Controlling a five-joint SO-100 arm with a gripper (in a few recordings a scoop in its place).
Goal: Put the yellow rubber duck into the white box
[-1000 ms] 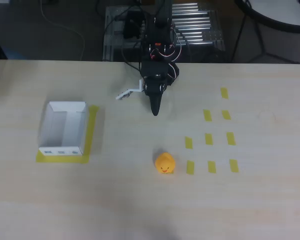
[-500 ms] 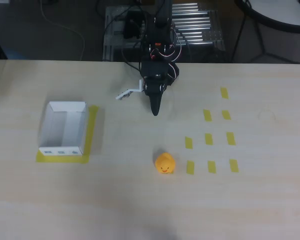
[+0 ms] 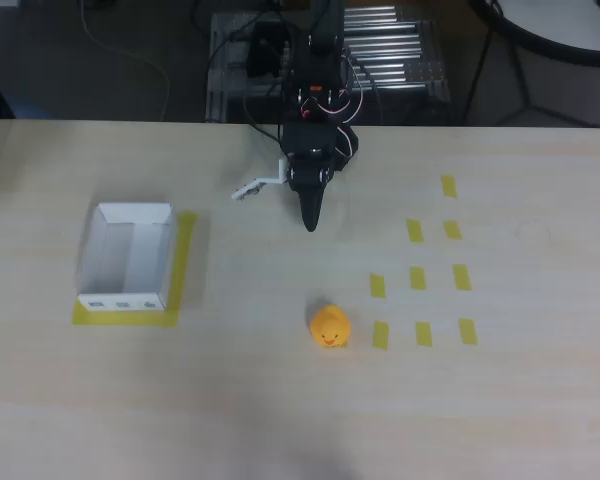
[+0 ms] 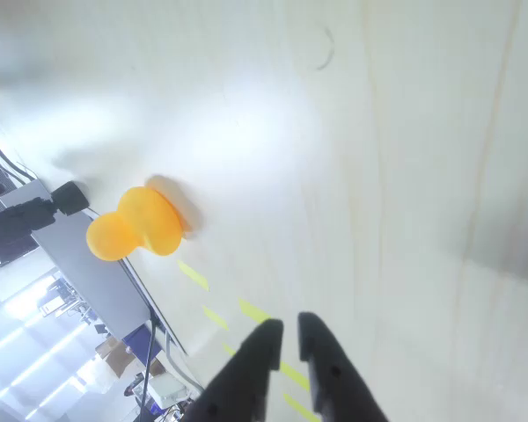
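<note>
A: Locate the yellow rubber duck (image 3: 329, 326).
B: On the tabletop (image 3: 280, 400), below the end effector (image 3: 309, 222) in the overhead view, well apart, empty.
A: End effector state?
B: Fingers nearly together.
A: White box (image 3: 126, 256)?
B: Far left.

I found no readable text, brand or number anywhere. The small marks along the near short side of the white box (image 3: 125, 300) were too tiny for me to read.
</note>
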